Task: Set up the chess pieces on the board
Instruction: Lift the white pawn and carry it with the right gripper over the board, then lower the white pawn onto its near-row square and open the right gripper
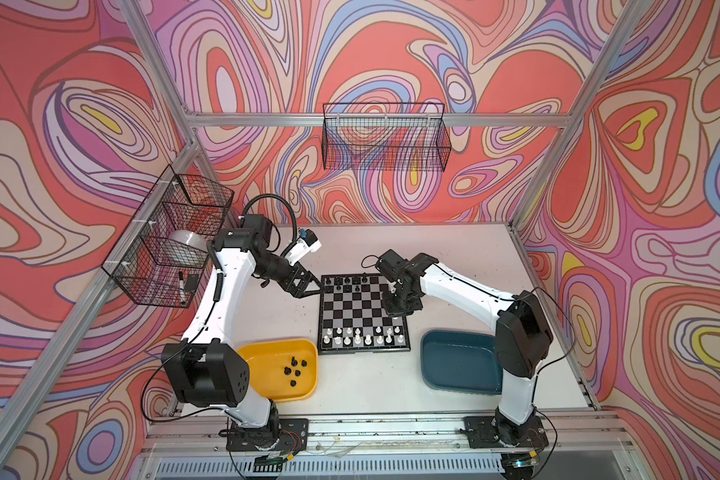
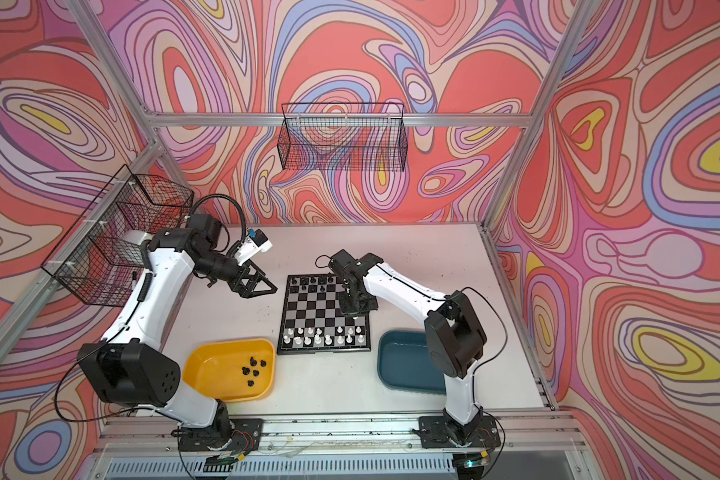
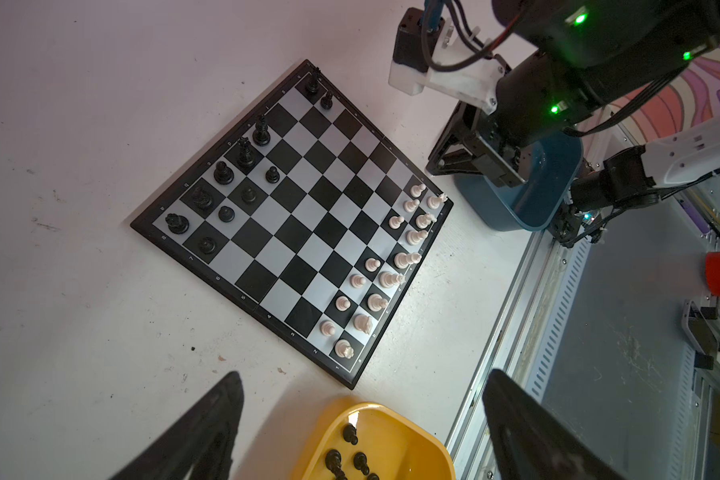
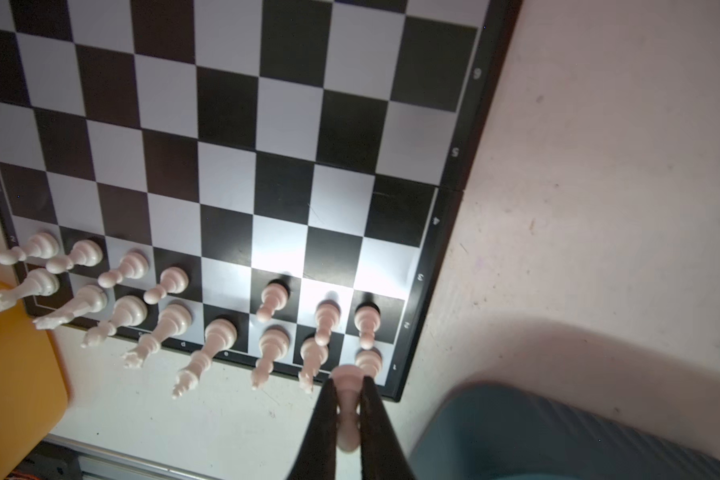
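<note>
In the right wrist view, white pawn (image 4: 346, 436) half hidden between the fingers of the right gripper (image 4: 348, 382), teal tray (image 4: 558, 432) blurred and cropped, yellow tray (image 4: 13, 365) cropped, board (image 4: 267, 124) far ranks out of frame, black pieces (image 1: 296, 372) in both top views too small to identify.

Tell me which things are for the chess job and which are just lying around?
For the job: board; white pieces and black pieces on it; spare black pieces in the yellow tray; white pawn pinched in the right hand; maybe the teal tray.

Just lying about: back wire basket; side wire basket with a marker in it.
</note>
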You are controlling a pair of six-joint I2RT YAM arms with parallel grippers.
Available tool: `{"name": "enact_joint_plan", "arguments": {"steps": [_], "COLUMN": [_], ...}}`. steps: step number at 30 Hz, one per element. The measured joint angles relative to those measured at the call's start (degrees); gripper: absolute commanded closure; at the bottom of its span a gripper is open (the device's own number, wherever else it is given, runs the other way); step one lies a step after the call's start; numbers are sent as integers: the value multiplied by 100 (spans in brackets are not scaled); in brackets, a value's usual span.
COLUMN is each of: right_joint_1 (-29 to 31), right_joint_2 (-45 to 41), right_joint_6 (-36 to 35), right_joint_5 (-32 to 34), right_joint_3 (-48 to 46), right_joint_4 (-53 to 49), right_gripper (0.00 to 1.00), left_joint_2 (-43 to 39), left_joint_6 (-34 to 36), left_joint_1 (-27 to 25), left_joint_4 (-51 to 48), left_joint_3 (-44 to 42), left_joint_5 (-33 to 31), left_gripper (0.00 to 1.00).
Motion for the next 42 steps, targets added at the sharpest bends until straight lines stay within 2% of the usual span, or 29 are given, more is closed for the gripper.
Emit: {"name": "enact_joint_plan", "arguments": {"steps": [10, 18, 42], "right_joint_1": [234, 332, 664], "right_joint_2": [671, 852, 1394], "right_joint_6": [-76, -70, -72], "right_joint_5": [-216, -315, -367], "right_joint_3": [761, 804, 1117], "right_joint_4": [72, 208, 286], "right_gripper": [90, 90, 90], "left_joint_2": [0, 0, 0], "left_joint_6": [83, 83, 83], "left_joint_1": [245, 391, 393], "left_joint_4": [-22, -20, -22], "left_joint_3": [0, 7, 7], "left_joint_5": [195, 365, 448], "left_gripper": [9, 9, 10]}}
